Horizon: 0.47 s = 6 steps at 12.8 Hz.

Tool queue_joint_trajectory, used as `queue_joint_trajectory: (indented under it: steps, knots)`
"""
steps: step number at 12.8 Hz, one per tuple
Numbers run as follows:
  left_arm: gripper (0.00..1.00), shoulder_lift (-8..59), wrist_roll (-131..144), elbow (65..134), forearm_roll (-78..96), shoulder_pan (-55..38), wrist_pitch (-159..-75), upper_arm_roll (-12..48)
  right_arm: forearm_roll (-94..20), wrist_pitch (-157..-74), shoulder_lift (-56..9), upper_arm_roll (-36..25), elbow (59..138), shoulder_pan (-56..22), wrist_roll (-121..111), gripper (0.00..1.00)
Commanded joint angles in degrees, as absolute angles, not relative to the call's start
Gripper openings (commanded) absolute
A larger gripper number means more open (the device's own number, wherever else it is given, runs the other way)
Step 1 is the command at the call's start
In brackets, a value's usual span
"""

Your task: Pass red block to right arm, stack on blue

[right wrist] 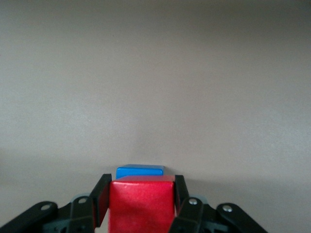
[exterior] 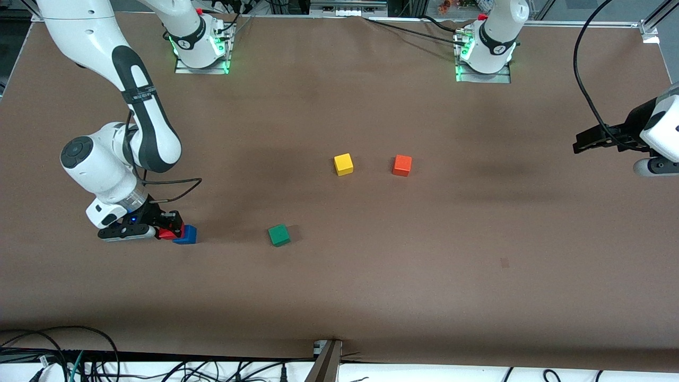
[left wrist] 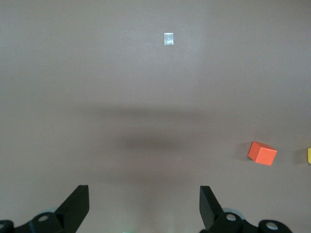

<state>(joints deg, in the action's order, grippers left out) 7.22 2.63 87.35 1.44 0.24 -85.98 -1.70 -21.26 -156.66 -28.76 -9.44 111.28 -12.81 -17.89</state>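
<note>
The right gripper (exterior: 171, 231) clamps the red block (right wrist: 141, 204) just above the blue block (exterior: 185, 235), slightly off-centre. Next: align, lower, release. Left gripper (left wrist: 144, 206) waits wide open, well away over bare table.

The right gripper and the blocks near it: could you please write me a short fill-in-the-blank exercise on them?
1. The right gripper is shut on the ____ block.
2. That block is over the ____ block, toward the right arm's end of the table.
3. The left gripper waits with its fingers ____.
4. The yellow block lies beside the ____ block.

Missing words: red; blue; open; orange
</note>
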Motion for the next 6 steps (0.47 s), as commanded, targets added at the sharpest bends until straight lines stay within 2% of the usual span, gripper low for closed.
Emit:
queue_joint_trajectory:
  steps: [1,6]
  knots:
    - [1.0,7.1,0.7,87.6,0.8,0.8,-83.9,-1.5,-21.5,-157.0,-28.8,-9.1,110.5,-12.7,-17.0,0.08]
    - [1.0,8.2,0.6,85.5,0.7,0.8,-83.9,-1.8,-22.5,-157.0,-29.1,-9.1,109.3,-12.9,-16.2,0.08]
